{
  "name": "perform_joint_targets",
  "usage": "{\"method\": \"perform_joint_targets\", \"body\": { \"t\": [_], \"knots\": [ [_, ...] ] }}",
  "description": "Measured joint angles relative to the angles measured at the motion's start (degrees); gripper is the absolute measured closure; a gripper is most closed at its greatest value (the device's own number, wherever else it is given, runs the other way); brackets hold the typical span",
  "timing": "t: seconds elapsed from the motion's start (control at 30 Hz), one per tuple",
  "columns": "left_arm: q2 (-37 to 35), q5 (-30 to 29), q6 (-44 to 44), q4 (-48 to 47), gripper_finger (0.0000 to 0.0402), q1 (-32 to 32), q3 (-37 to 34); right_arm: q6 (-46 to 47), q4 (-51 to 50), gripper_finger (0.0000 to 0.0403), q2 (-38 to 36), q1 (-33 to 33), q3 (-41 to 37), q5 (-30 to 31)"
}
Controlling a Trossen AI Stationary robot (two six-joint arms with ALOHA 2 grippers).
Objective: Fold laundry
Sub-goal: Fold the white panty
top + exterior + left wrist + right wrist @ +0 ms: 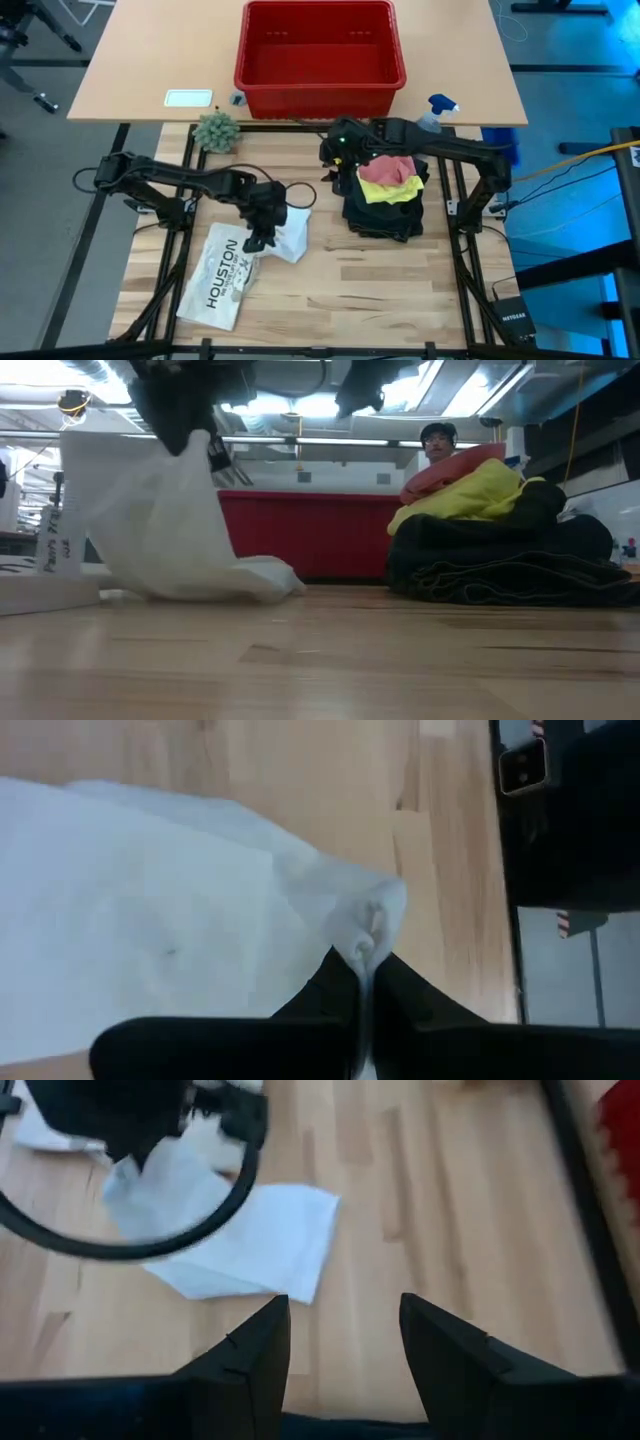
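Note:
A small white cloth [288, 236] hangs from my left gripper [260, 236], which is shut on it left of the table's middle. In the low view the cloth [160, 510] drapes down to the table. At the right a pile rests on the table: black trousers [385, 215] at the bottom, a yellow T-shirt [393, 190] on them and a pink cloth [385, 168] on top. My right gripper [345, 1345] stands open and holds nothing, above the pile's left edge [338, 175]. My left gripper pinches a bunched bit of the white cloth [366, 932] between its two fingers, at the cloth's top. The fingers slant down from above. The cloth hangs slack below them, and its lower end [255, 575] lies on the table.
A flat white item printed "HOUSTON" [220, 275] lies near the front left, partly under the cloth. A red basket [320, 55] stands on the far table, with a small plant [215, 130] and a spray bottle [437, 108] near it. Bare wood [350, 290] shows at the front.

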Motion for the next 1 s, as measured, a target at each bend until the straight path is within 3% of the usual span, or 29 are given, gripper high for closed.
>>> {"method": "perform_joint_targets", "body": {
  "t": [0.2, 0.4, 0.5, 0.73, 0.87, 1.0],
  "knots": [
    [-2.5, -11.9, 2.2, -5.4, 0.0401, 2.9, 6.1, 2.8, 1.6, 0.0222, -0.3, 0.0, -2.4, -2.9],
    [-4.5, -14.8, 2.8, -5.8, 0.0401, 5.6, 14.8, 2.6, 1.3, 0.0222, -2.8, 0.0, -2.4, 2.4],
    [-4.8, -14.7, 1.1, -6.4, 0.0401, 4.6, 19.6, 1.9, 1.6, 0.0222, -3.5, -0.5, -2.4, 5.9],
    [-4.9, -8.5, -5.7, -13.7, 0.0401, 0.7, 30.6, 1.4, 1.9, 0.0222, -3.6, -1.2, -2.4, 4.4],
    [-4.9, -6.6, -7.4, -18.5, 0.0401, 0.8, 30.5, 1.1, 2.5, 0.0222, -3.6, -1.2, -2.4, 3.6],
    [-3.7, -6.7, -2.4, -18.7, 0.0401, 4.1, 26.1, 0.8, 2.7, 0.0222, -3.6, -1.2, -2.5, 3.1]
  ]
}}
